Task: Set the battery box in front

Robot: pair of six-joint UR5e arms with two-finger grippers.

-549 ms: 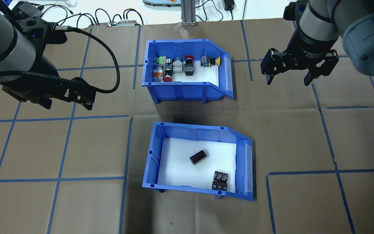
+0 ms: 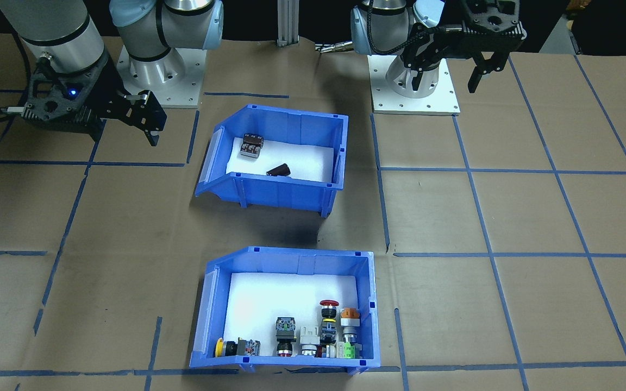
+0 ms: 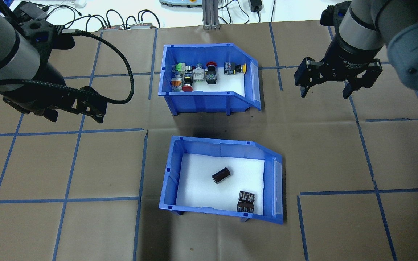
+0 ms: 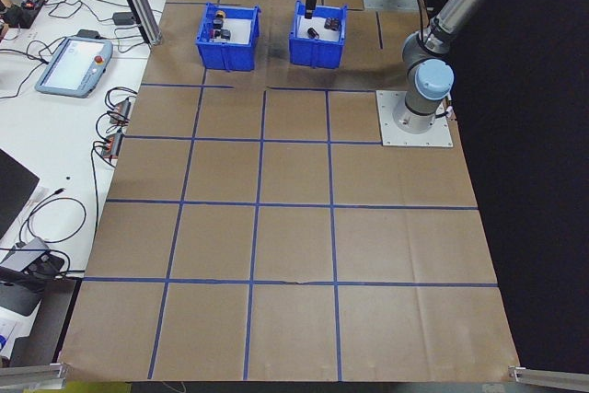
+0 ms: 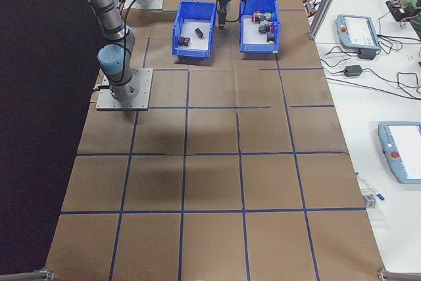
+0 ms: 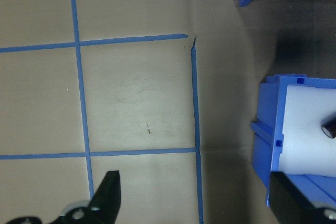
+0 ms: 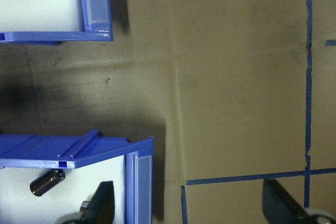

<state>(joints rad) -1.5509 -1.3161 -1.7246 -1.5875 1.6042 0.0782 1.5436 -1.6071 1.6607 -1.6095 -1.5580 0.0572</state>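
Jaws spread wide on both sides, and neither has hold of anything. Over at the right gripper (image 3: 324, 92), the two black fingers hang apart above bare brown paper, off to the side of the far bin. Across the way, the left gripper (image 3: 73, 115) is parted too, hovering over the desk (image 3: 85, 166) well clear of both bins.

Down the middle sits the battery box (image 3: 169, 177), the nearer of the two bins to the robot's base. It's a blue plastic bin with a sloped, cut-down front facing the robot's right and a pale clear strip along that lip. White foam lines its floor. On the foam lies one dark cylinder (image 3: 221, 175) on its side near the centre, and a pair of dark brown cylinders (image 3: 246, 201) with printed labels sits close together in the corner by the open front.

Beyond it, apart by a strip of paper, stands the second blue bin (image 3: 167, 78), packed along its far wall with red, yellow, orange and green push buttons (image 3: 209, 71).
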